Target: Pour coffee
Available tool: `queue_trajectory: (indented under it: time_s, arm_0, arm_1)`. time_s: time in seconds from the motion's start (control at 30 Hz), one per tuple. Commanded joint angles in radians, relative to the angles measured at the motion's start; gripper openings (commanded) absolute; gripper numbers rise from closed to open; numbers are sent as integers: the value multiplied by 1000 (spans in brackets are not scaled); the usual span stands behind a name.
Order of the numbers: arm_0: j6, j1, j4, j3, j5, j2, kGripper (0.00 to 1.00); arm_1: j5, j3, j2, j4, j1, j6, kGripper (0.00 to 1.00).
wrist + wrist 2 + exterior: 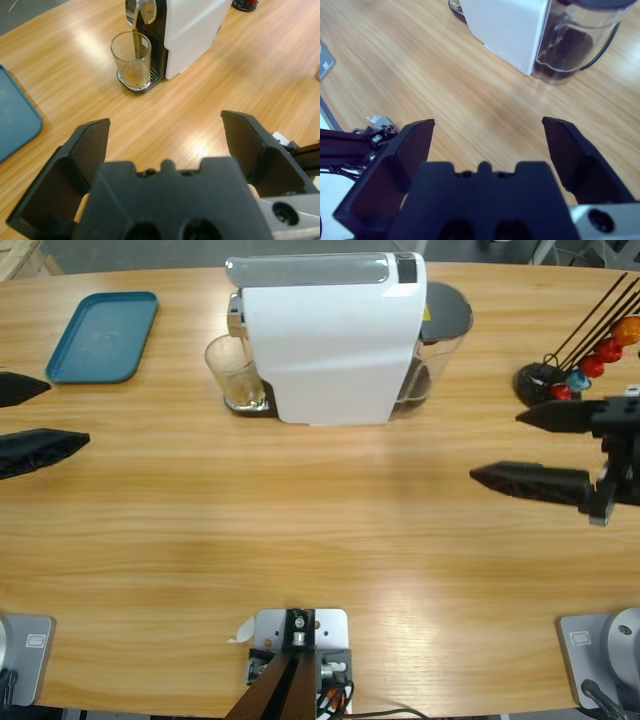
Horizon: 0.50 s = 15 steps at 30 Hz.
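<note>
- Wooden table (300, 530): the long surface bearing everything listed below.
- Coffee machine (330, 340): white body near the table's far edge; the landmark for all other entries.
- Water tank (440, 350): clear, dark-lidded, attached to the machine's side opposite the glass.
- Blue tray (103, 336): well apart from the machine, beyond the glass side.
- Right gripper (500, 448): jaws spread wide, holding nothing, well apart from the machine on its tank side.
- Left gripper (45, 415): jaws spread wide, holding nothing, well apart from the machine on its glass side, near the tray.
- Capsule stand (580, 360): red and orange capsules on black rods, beyond the tank.
- Glass (131, 60): upright on the machine's drip grate, under the spout.
- Coffee (132, 76): a shallow brown layer in the glass, fed by a thin stream from the spout.
</note>
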Motion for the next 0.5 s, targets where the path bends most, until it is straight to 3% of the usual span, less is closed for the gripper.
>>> queue_trajectory:
  time_s: [0.03,0.27,0.5]
  arm_0:
    - [-13,-17,-48,53,-18,21,959]
    - [-16,-17,-49,56,-18,28,959]
    - [-16,-17,-49,57,-10,16,959]
  arm_1:
    - [58,115,-51,-119,13,-9,1000]
    - [175,135,29,-198,13,-142,1000]
    - [169,151,1,-208,13,-171,1000]
